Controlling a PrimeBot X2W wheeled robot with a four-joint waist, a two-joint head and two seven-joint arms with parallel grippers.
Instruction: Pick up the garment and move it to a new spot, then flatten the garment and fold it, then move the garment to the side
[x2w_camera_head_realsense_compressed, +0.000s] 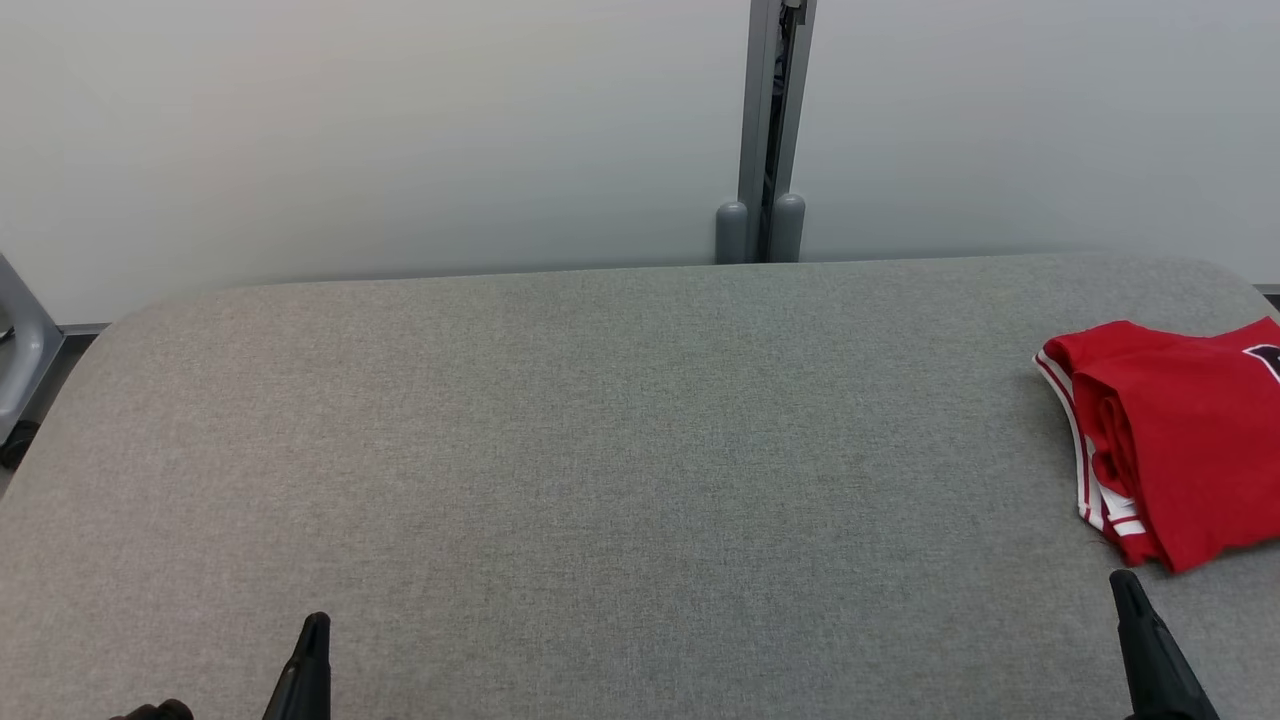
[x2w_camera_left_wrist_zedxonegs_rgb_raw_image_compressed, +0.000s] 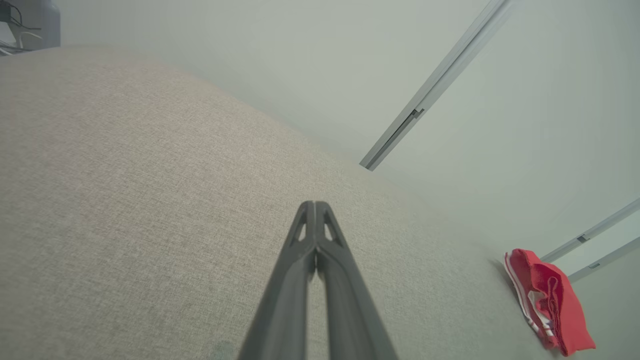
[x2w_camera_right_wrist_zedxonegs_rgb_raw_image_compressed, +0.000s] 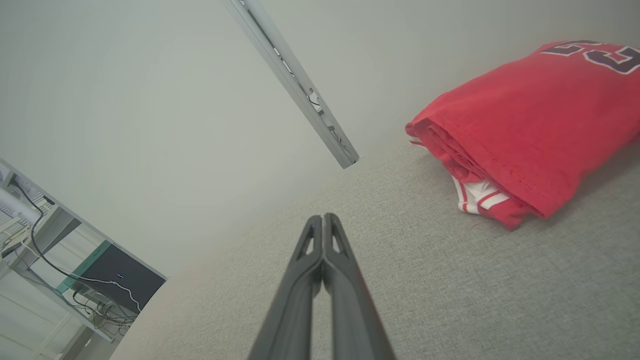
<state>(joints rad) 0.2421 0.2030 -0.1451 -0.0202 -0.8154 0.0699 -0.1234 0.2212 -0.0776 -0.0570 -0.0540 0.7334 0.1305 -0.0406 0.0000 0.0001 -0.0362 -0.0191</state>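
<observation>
A pale wall (x2w_camera_head_realsense_compressed: 350, 130) runs behind everything. In front of it is the wide tabletop (x2w_camera_head_realsense_compressed: 620, 450), covered in grey woven cloth with rounded far corners. A grey metal post (x2w_camera_head_realsense_compressed: 768, 130) rises at the tabletop's far edge, a little right of the middle, with two short rounded caps at its foot.

The garment (x2w_camera_head_realsense_compressed: 1190, 440) lies on the right side of the tabletop, toward the far edge, and the head view cuts it off at the right. It is red and folded into a thick, layered bundle. White-striped trim shows along its left-hand edge, and part of a dark printed number shows on top.

The right tool (x2w_camera_right_wrist_zedxonegs_rgb_raw_image_compressed: 323, 216) hangs low over the cloth near the front right, close to the garment's nearest corner but apart from it. Its two dark fingers are pressed together at the tips and grip nothing. The left tool (x2w_camera_left_wrist_zedxonegs_rgb_raw_image_compressed: 315, 204) sits near the front left, well apart from the garment, and its fingers are likewise closed tip to tip on nothing.

Off to one side in the right wrist view, a dark box (x2w_camera_right_wrist_zedxonegs_rgb_raw_image_compressed: 115, 280) stands beyond the tabletop with loose cables (x2w_camera_right_wrist_zedxonegs_rgb_raw_image_compressed: 55, 260) trailing around it.
</observation>
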